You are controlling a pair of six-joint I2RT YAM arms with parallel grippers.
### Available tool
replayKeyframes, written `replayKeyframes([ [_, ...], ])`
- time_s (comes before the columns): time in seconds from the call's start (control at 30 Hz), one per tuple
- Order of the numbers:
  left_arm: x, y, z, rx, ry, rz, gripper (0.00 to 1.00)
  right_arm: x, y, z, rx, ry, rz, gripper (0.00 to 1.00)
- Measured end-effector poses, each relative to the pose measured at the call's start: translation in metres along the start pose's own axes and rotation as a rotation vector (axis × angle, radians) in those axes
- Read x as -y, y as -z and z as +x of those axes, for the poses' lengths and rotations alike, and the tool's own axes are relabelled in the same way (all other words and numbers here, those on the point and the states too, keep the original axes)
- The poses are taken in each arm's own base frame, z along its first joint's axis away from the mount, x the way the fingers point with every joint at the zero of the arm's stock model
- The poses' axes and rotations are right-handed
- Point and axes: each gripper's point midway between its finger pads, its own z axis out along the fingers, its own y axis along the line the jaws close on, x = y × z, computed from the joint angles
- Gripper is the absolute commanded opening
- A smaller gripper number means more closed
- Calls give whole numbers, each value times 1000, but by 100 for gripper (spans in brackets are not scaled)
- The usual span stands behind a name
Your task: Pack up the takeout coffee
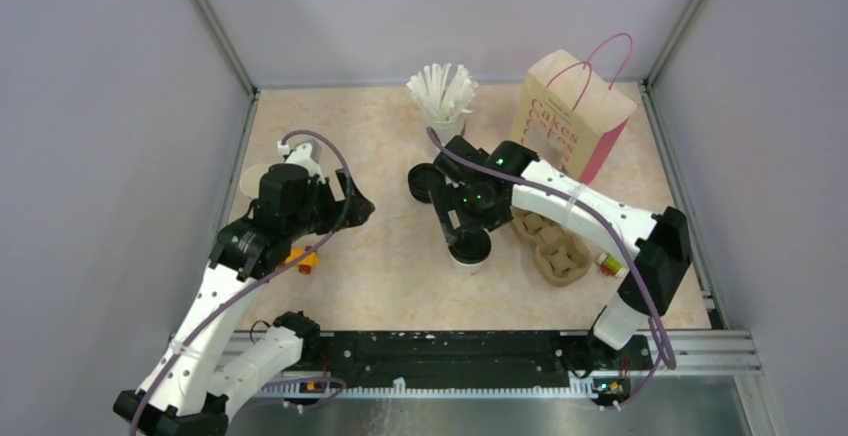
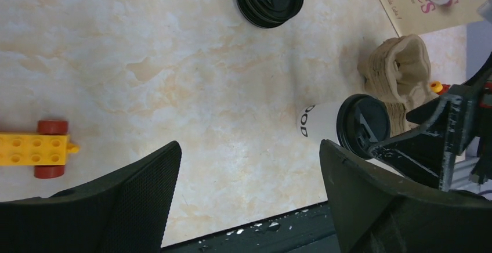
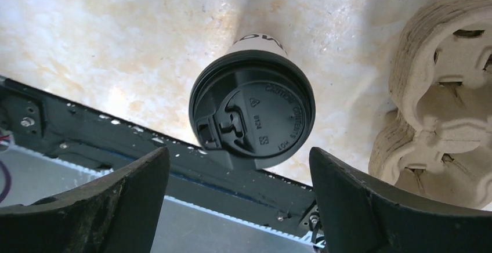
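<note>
We see our right claw (image 3: 238,159) spread above the small white paper cup with round black plastic lid (image 3: 252,114) (no contact); our left claw (image 2: 249,148), left of the cup, gapes empty.

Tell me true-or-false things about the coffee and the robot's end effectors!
1. The coffee has a black lid on. True.
2. The coffee is already packed. False: it stands on the table, outside the bag.
3. The right end effector is open. True.
4. The left end effector holds something. False: it is open and empty.
5. The straws stand upright. True.
</note>
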Motion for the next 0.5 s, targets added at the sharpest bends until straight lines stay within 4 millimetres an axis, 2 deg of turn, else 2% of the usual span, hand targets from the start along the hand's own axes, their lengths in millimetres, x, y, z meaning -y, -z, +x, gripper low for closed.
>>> replayKeyframes([
  [0.13,10,-13,14,-70,25,59,87,-2,18,-6,62,-13,-56,78],
  [0.23,18,-23,29,-126,59,118,85,2,25,-3,101,-24,-106,70],
  [0.37,26,-39,58,-233,134,189,84,13,23,0,118,-47,-164,57],
  [0.5,32,-56,88,-361,222,242,82,10,14,3,107,-37,-231,44],
])
